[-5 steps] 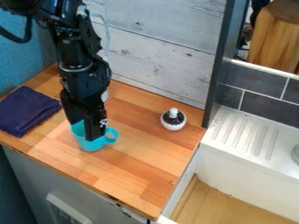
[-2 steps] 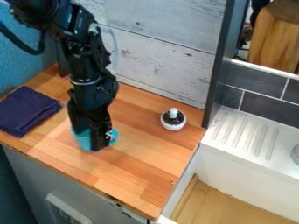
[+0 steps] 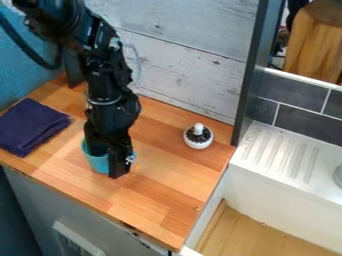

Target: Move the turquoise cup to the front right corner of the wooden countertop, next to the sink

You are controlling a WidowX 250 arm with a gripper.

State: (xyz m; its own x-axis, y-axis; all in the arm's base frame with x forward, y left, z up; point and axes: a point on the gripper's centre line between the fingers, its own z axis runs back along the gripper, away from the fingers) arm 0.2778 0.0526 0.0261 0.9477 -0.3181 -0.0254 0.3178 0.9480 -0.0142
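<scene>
The black gripper (image 3: 109, 165) hangs down at the turquoise cup (image 3: 99, 164), which is standing upright on the left part of the wooden countertop (image 3: 167, 197). Its two fingers are apart by a moderate gap, and the turquoise of the cup is visible between them. One finger goes down at the mouth of the cup, and its lower end overlaps the opening. The other finger reaches lower, in front of the right side of the cup, and it covers most of the handle; only a small turquoise piece appears at its right edge. The fingers are not closed together, but I cannot tell if either one is touching the wall of the cup. The arm comes from the upper left, in front of the whitish wooden planks (image 3: 180, 60). To the left of the cup, well apart from it, a dark blue folded cloth (image 3: 30, 126) lies flat near the blue wall (image 3: 23, 67). To the right, near the planks, there is a small round white pot (image 3: 198, 144) with dark content and a white knob (image 3: 198, 129) in its middle. Beyond the dark upright post (image 3: 252, 85) is a white ribbed drainboard (image 3: 277, 157), below the grey tiles (image 3: 304, 122).
</scene>
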